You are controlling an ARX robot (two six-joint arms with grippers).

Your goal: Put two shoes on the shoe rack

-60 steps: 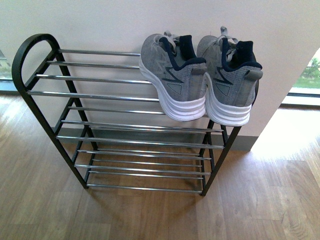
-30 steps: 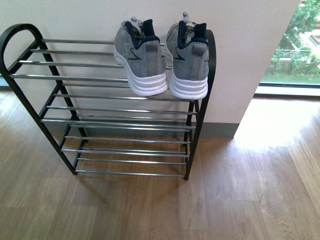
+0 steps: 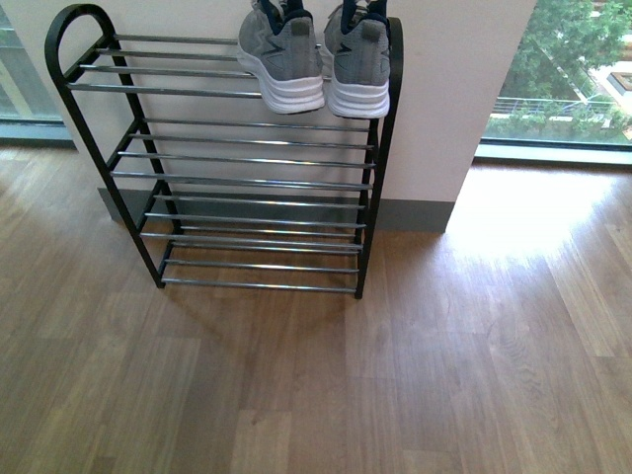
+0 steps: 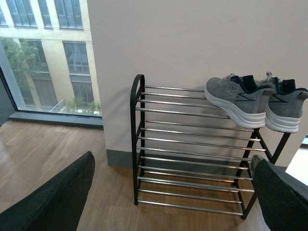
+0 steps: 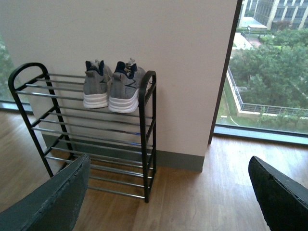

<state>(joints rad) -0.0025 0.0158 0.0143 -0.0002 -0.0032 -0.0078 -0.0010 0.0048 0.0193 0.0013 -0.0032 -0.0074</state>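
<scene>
**A:** What sits nearest the robot?

**B:** Its own tools. In the left wrist view the left end effector (image 4: 172,161) is spread wide, with a dark finger at each edge and nothing between them. The right end effector (image 5: 168,162) is just as wide and just as empty.

**A:** And past those?

**B:** Brown wooden plank floor (image 3: 395,375). Beyond it, at about 11 o'clock in the front view, is the low shoe rack of black metal side frames and chrome rods (image 3: 237,181), backed against a white wall (image 3: 434,99).

**A:** Where are the shoes?

**B:** On the rack's top tier, at its 3 o'clock end. One grey knit lace-up sneaker with a thick white sole (image 3: 283,54) stands upright just beside its matching grey sneaker (image 3: 357,59), which is next to the side frame. Their heels point to 6 o'clock and overhang the front rod a little. I cannot tell whether the two touch.

**A:** Anything farther out?

**B:** A window onto green trees (image 3: 563,69), at about 2 o'clock.

**A:** So how far along is the task?

**B:** I'd judge the placing finished, since both shoes are on the rack and neither is held. Nothing of the task looks left to do.
</scene>
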